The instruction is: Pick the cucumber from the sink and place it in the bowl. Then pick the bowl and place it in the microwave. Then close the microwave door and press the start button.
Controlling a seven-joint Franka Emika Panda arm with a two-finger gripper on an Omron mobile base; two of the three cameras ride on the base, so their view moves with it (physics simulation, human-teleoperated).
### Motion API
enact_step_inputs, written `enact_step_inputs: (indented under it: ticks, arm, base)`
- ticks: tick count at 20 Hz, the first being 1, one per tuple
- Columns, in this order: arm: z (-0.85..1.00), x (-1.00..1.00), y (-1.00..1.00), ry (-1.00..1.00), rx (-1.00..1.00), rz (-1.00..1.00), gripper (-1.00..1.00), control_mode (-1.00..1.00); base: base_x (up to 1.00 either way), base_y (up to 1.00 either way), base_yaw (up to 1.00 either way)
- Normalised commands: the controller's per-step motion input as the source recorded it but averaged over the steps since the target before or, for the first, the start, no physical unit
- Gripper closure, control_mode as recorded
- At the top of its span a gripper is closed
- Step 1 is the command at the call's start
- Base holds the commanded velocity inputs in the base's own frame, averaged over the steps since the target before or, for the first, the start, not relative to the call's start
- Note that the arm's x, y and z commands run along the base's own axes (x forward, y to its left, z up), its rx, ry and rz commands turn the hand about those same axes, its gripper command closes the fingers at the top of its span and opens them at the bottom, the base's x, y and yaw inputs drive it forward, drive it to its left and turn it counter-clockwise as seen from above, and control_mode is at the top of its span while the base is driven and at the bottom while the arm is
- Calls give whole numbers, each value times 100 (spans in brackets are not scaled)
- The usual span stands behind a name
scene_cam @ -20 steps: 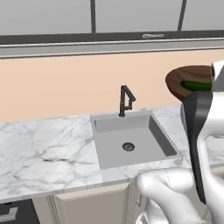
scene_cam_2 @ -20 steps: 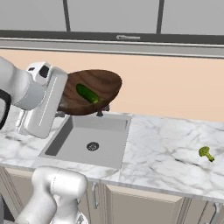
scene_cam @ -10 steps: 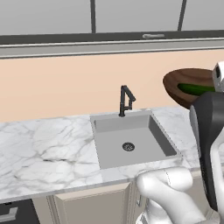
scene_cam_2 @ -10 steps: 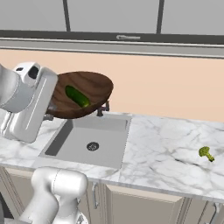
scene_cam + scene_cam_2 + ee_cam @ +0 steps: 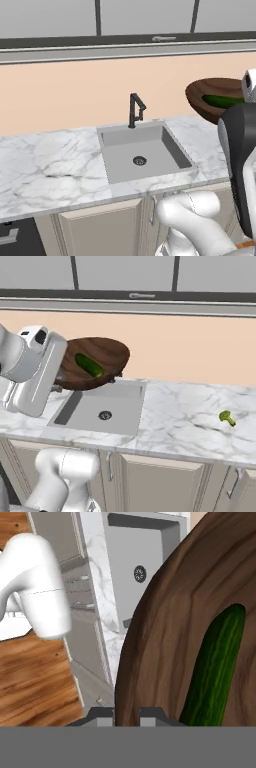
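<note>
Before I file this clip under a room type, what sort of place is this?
A rendered home kitchen, most likely: a grey sink with a black faucet set in a white marble counter, with cabinet doors below.

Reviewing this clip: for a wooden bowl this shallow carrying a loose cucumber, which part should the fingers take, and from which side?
The rim, one finger inside and one outside the thin wall. That is how the gripper holds the bowl here, clamped on the edge nearest the arm. The bowl is too wide to span, and the cucumber lies off-centre, close to that edge. It looks tilted, so carrying it level seems wise.
</note>
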Motion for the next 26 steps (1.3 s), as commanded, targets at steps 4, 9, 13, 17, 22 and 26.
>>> enact_step_inputs:
  ticks: [4,9,13,17,22,26]
  arm:
    - [0,0,0,0,0,0,100,100]
    - [0,0,0,0,0,0,100,100]
    - [0,0,0,0,0,0,100,100]
    - [0,0,0,0,0,0,100,100]
    - [0,0,0,0,0,0,100,100]
    - [0,0,0,0,0,0,100,100]
  base:
    - [-69,0,-66]
    - [-50,0,-76]
    - [-34,0,-76]
    - [-32,-6,-75]
    - [-12,-12,-74]
    - [-3,-18,-68]
